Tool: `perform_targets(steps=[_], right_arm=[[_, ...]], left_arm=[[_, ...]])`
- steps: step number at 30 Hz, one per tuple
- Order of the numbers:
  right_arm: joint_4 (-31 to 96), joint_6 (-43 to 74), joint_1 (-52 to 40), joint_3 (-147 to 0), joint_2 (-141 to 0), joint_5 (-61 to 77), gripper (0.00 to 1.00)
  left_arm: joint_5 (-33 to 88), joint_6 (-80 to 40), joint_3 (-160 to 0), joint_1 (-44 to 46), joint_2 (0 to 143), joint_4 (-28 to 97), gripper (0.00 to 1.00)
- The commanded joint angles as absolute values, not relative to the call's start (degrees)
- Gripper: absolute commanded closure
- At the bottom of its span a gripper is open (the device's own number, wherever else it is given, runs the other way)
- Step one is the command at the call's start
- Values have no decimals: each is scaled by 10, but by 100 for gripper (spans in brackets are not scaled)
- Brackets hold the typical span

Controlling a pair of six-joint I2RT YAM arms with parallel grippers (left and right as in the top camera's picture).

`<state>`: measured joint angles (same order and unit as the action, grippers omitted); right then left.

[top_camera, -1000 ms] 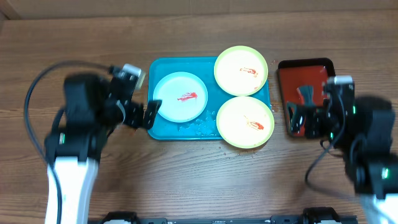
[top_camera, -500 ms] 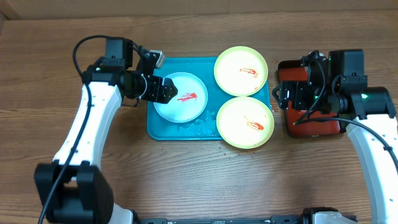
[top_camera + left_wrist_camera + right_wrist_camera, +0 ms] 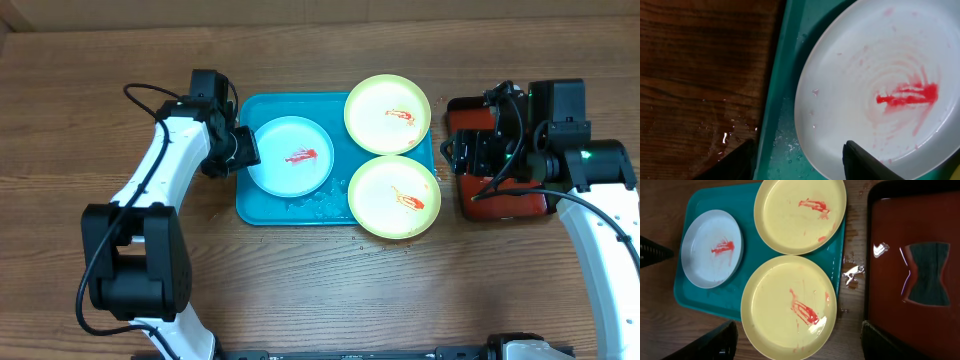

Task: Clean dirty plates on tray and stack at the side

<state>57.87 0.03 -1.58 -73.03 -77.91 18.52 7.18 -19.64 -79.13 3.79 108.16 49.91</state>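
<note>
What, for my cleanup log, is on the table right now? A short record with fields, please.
Blue tray: holds all three plates
White plate: left side, red smear
Yellow plates: right side, both smeared red
Red tray: beside blue tray, dark pad on it
Left end effector: open, over white plate's left rim
Stacked: none

**Both arms reach in, both end effectors parted**

Left arm (image 3: 150,178): white links rise from the near base, and the elbow is bent. The wrist is turned inward. The left end effector (image 3: 238,150) points toward centre and sits low. In its wrist view, two dark fingers (image 3: 737,161) stand well apart with nothing clamped between them.

Right arm (image 3: 592,248): the white link comes up from the near right, and a green light shows on the black wrist. The right end effector (image 3: 460,165) faces inward. Its fingers (image 3: 715,340) are spread wide at the frame's lower corners and hold nothing.
</note>
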Motion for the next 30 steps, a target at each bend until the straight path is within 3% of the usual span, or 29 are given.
perform_targets(steps=[1,21,30], right_arm=[[574,1,-19,-740,-778,181,20],[581,1,-19,-740,-778,181,21],[580,1,-19,-740,-778,181,21]], left_arm=[[58,-215,-802,42,1091,498,44],[60,-212,-801,46,1091,477,44],[57,-201,-800,62,1099,465,54]])
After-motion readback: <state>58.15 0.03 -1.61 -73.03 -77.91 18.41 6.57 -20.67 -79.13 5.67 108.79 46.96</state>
